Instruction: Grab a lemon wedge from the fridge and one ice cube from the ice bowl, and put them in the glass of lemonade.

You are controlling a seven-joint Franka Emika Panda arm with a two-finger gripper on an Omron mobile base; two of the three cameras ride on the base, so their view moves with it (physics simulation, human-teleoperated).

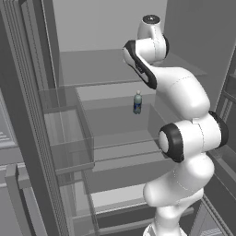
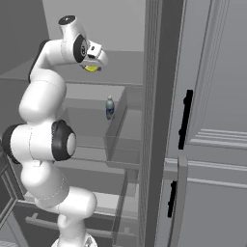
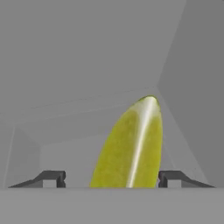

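White arm's gripper [image 3: 111, 178] standing spread around a bright yellow lemon wedge [image 3: 131, 148] at lower centre, fingertips [image 3: 54, 178] not touching it, small dark bottle [image 1: 137, 102] at frame centre showing a dark blue unreadable label, sitting in the dark grey fridge [image 1: 106, 152].

The fridge [image 1: 27, 120] looks like matt dark grey metal, its door edge finely ribbed. Its shelves [image 1: 115, 147] and door bins [image 1: 64, 99] look like clear, smooth glass or plastic, faintly see-through. The lemon wedge [image 3: 131, 148] has a smooth, slightly glossy yellow-green skin with a pale shiny streak along it. The small bottle [image 1: 137, 102] looks like glossy translucent plastic with a paper-like label. The cabinets [image 2: 217, 120] beside the fridge are matt grey panels with matt black handles [image 2: 185, 118]. The fingertips [image 3: 52, 178] look matt dark plastic.
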